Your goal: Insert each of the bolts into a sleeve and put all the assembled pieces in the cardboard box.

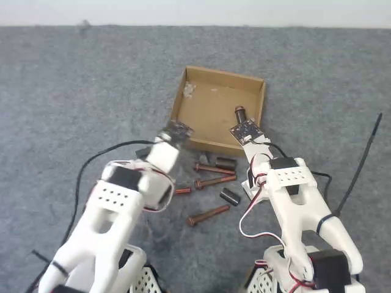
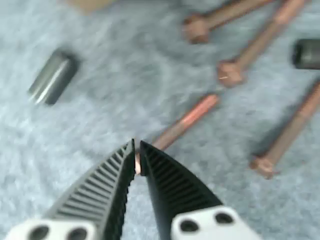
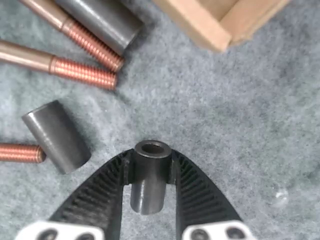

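Two claws in play, only the right one loaded. Got the left claw (image 2: 136, 152) squeezed shut and empty above a long copper-coloured metal bolt (image 2: 186, 119), shank in view past the tips on the grey carpeted bench (image 2: 100, 125). Can't tell head end from thread end under the claw. Got the right claw (image 3: 151, 159) open just enough to hug a short dark-grey metal sleeve (image 3: 149, 190), held upright, bore facing the wrist camera, over bare carpet near a corner of the shallow brown cardboard box (image 3: 200, 22). Moving outward, mid-bench: a first loose bolt (image 1: 211, 167) and a second loose bolt (image 1: 216, 180) lying side by side just off the box's near wall, a first loose sleeve (image 1: 226, 163) right beside the first one's threaded end, a second loose sleeve (image 1: 230, 196) just past the second bolt toward the near edge, then a third loose bolt (image 1: 209, 215) nearest that edge. Box itself parked between mid-bench and the far edge.
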Available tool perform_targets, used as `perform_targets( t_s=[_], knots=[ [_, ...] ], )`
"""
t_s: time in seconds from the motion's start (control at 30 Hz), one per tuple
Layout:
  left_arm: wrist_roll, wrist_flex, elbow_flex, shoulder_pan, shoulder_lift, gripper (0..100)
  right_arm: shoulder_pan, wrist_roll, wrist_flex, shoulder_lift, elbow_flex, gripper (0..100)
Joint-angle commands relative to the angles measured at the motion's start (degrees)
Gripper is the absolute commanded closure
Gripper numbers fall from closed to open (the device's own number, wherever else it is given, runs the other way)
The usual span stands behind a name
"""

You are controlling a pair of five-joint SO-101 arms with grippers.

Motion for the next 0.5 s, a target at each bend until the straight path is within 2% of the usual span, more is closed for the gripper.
perform_targets(
  t_s=[0.0, 0.1, 0.27, 0.4, 0.47],
  knots=[
    [-3.52, 1.41, 0.48, -0.18, 1.23, 99, -0.31, 0.18, -1.01, -2.24, -0.35, 99.2],
    [-5.19, 2.11, 0.4, 2.02, 7.21, 99, -0.31, 0.18, -1.01, -2.24, -0.35, 99.2],
    [-5.63, 1.76, -3.38, 1.23, 16.88, 99, -0.31, 0.18, -1.01, -2.24, -0.35, 99.2],
    [-9.58, 1.76, -5.67, 1.23, 23.65, 99, -0.31, 0.18, -1.01, -2.24, -0.35, 99.2],
    [-8.7, 1.58, -7.69, 0.79, 27.16, 99, -0.31, 0.18, -1.01, -2.24, -0.35, 99.2]
  ],
)
